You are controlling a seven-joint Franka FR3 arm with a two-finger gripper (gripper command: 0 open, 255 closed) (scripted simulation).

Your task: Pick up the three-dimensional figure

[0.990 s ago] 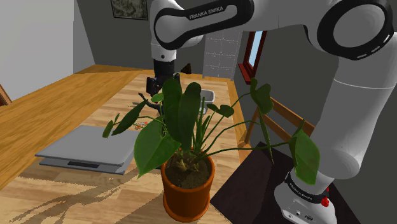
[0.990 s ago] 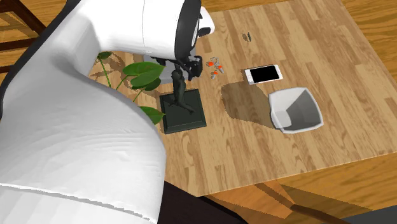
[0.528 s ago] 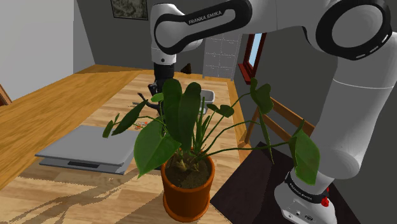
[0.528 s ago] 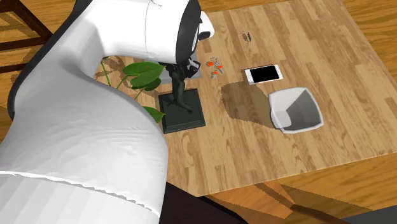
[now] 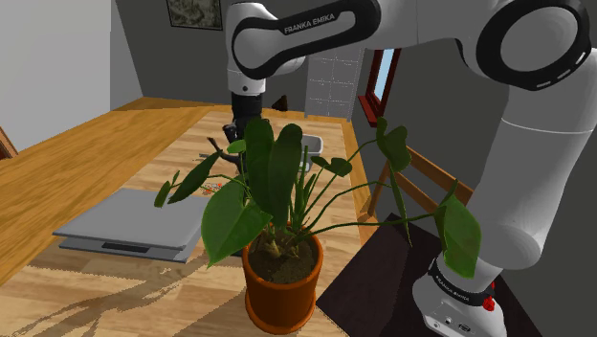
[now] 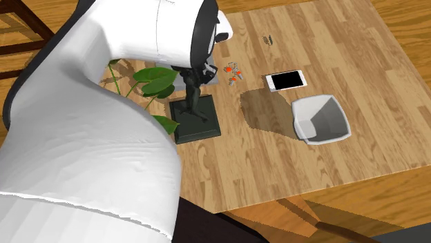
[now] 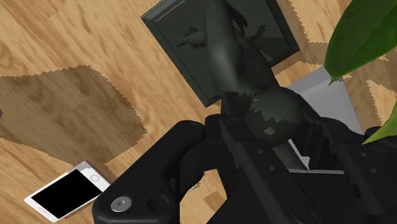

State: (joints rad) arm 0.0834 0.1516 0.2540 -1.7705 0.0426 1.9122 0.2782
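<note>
figure (image 6: 195, 105) top hidden behind arm (image 6: 97, 138), plant (image 6: 156, 81) in full view; small red bits (image 6: 233, 73) unidentifiable

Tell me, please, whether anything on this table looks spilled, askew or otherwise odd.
Nothing looks damaged. The figure stands upright, its head clasped in the claw. The one untidy spot is a scatter of small red bits beside the phone, too small to identify.

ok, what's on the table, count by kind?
figure: 1
phone: 1
bin: 1
plant: 1
laptop: 1
red cluster, too small to name: 1
dark bit, too small to name: 1
Total: 7
</note>
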